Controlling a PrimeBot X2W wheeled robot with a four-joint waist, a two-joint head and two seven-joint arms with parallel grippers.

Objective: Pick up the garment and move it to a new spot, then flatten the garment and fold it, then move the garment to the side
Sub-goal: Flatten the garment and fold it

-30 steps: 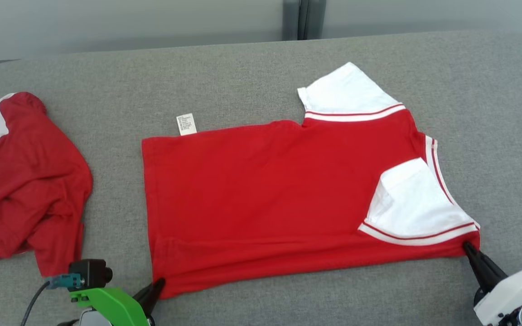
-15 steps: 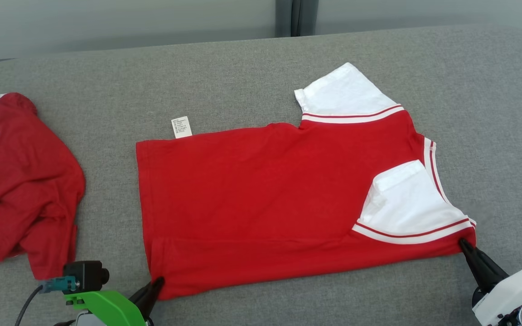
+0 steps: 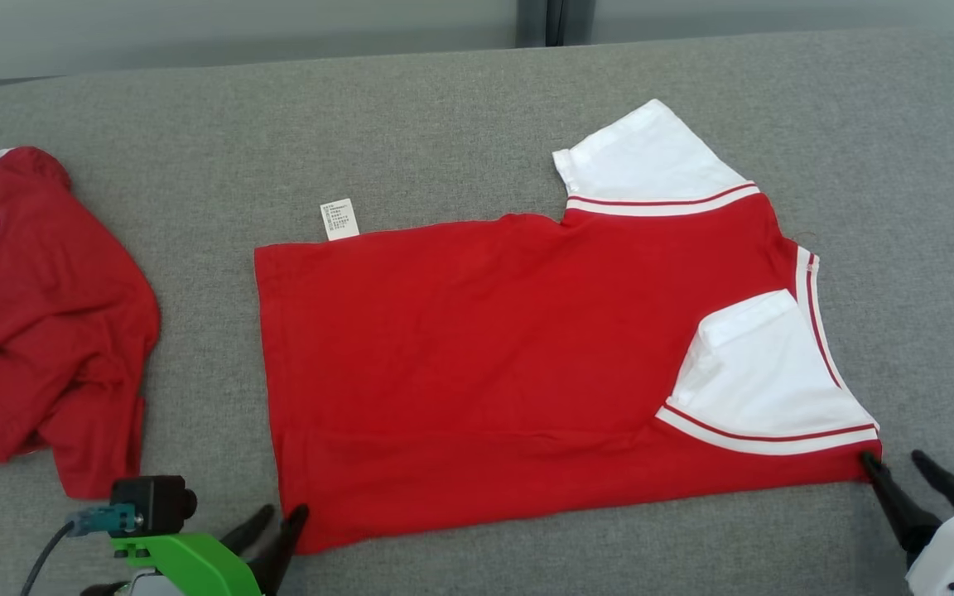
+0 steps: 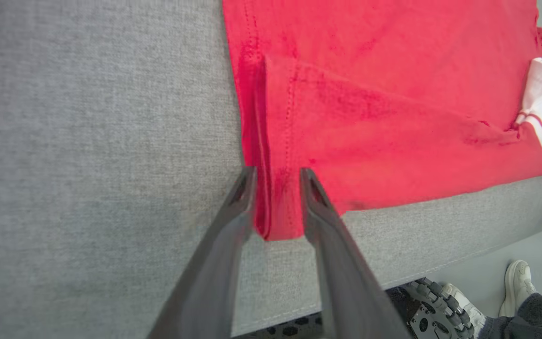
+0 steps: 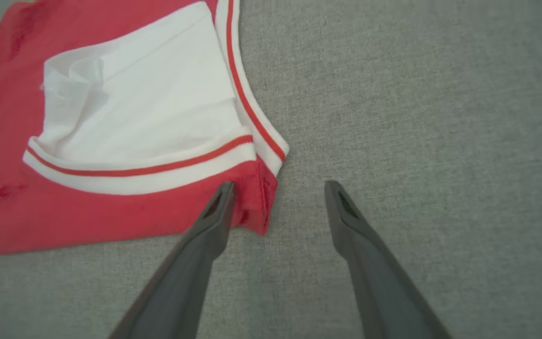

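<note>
The garment [image 3: 485, 356], a red T-shirt with white sleeves, lies flat and folded along its length at the middle of the grey table [image 3: 444, 108]. One white sleeve [image 3: 767, 372] is folded over its near right part. My left gripper [image 3: 278, 521] is at the near left hem corner, open a little. In the left wrist view the left gripper [image 4: 278, 172] has its fingers apart, with the hem corner [image 4: 280, 221] lying between them. My right gripper [image 3: 893, 458] stands open at the near right corner. In the right wrist view the right gripper [image 5: 280, 184] has its left finger against the red corner [image 5: 257, 207].
A second red and white garment [image 3: 38, 323] lies crumpled at the left of the table. A white label [image 3: 339, 219] sticks out of the shirt's far edge. The table's near edge [image 4: 393, 278] is close behind my left gripper, and a person's shoe [image 4: 518, 282] stands on the floor beyond it.
Both grippers were shut on the garment's near corners and have now opened, the right one wider. The garment lies where it was. The camera has shifted slightly.
</note>
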